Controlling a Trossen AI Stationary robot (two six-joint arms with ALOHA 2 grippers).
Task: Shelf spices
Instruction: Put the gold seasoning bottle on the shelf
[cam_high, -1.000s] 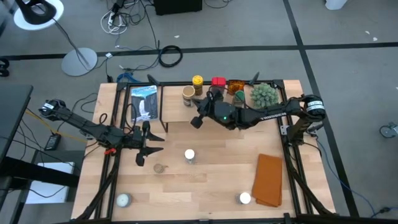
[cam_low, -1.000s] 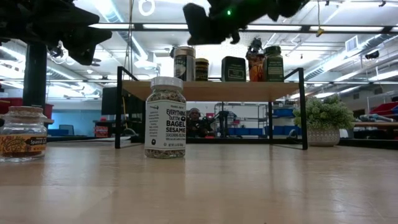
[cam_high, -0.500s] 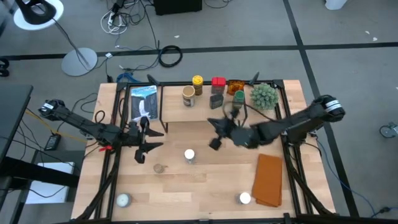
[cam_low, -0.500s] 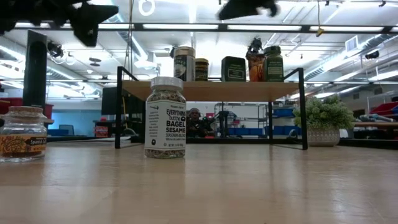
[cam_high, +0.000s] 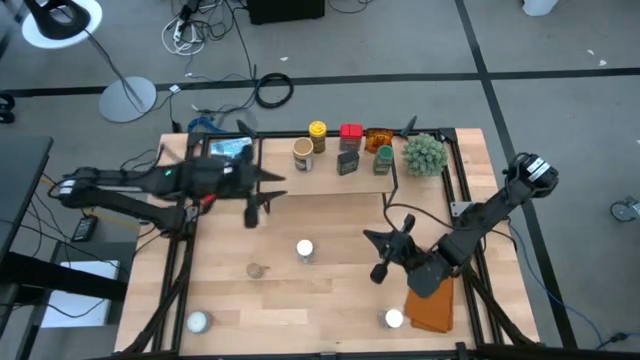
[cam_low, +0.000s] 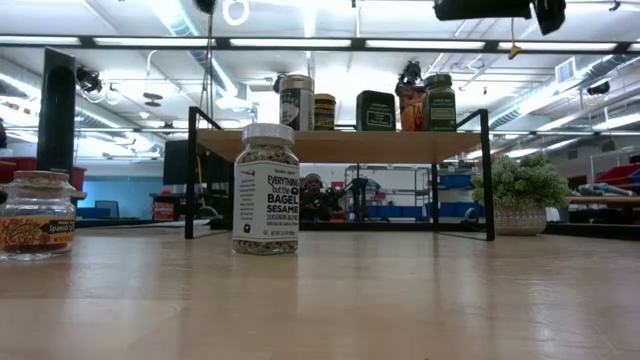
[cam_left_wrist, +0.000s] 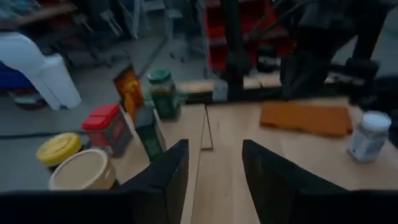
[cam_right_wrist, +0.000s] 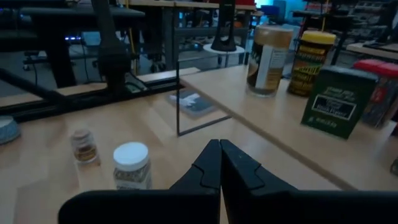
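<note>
Shelf (cam_high: 320, 172) holds six spices: two jars at one end, dark tin (cam_high: 348, 163) and red box mid, two jars at the other end. White-lid jar (cam_high: 305, 250) and brown-lid jar (cam_high: 255, 270) sit on counter (cam_high: 320, 310). Right end effector (cam_high: 385, 255) pinched closed, empty, pulled back from shelf toward cloth (cam_high: 432, 290). Left end effector (cam_high: 262, 195) partly open, moved up to shelf's edge.

Six spices (cam_high: 348, 148) ranged along the shelf (cam_high: 330, 172) at the far edge of the tabletop (cam_high: 320, 300). Left claw (cam_high: 254, 203) just off the shelf's left end; right claw (cam_high: 384, 256) over bare wood near the orange cloth (cam_high: 432, 298), fingers seemingly closed. White-lidded jar (cam_high: 305, 250) mid-tabletop.
</note>
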